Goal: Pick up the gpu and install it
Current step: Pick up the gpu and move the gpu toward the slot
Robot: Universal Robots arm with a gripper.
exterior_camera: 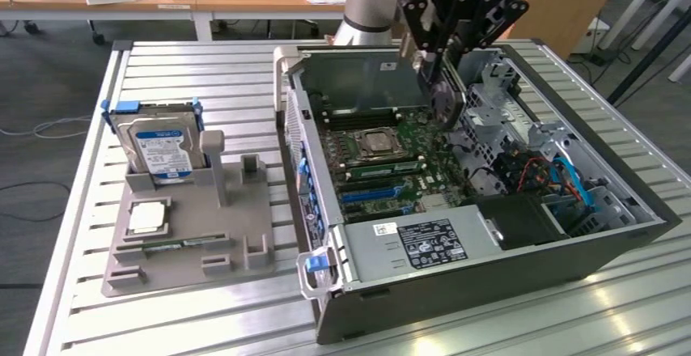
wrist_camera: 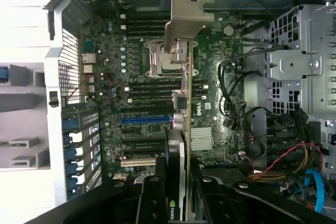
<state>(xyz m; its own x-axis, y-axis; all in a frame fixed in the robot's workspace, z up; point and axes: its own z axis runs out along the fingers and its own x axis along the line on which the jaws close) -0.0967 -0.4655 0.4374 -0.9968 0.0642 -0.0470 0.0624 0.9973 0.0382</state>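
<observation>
You have the gpu (wrist_camera: pixel 186 103) clamped edge-on between partly closed jaws, held above the motherboard (wrist_camera: pixel 105 93), its silver bracket (wrist_camera: pixel 184 17) at the end away from the jaws.

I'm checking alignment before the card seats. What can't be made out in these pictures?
- Wrist view: the gpu is edge-on, so its faces are unseen; it covers the motherboard right under it.
- Wrist view: the gripper is cut off by the picture's edge.
- Exterior view: the gpu's lower edge is lost against the motherboard; whether it touches cannot be told.
</observation>
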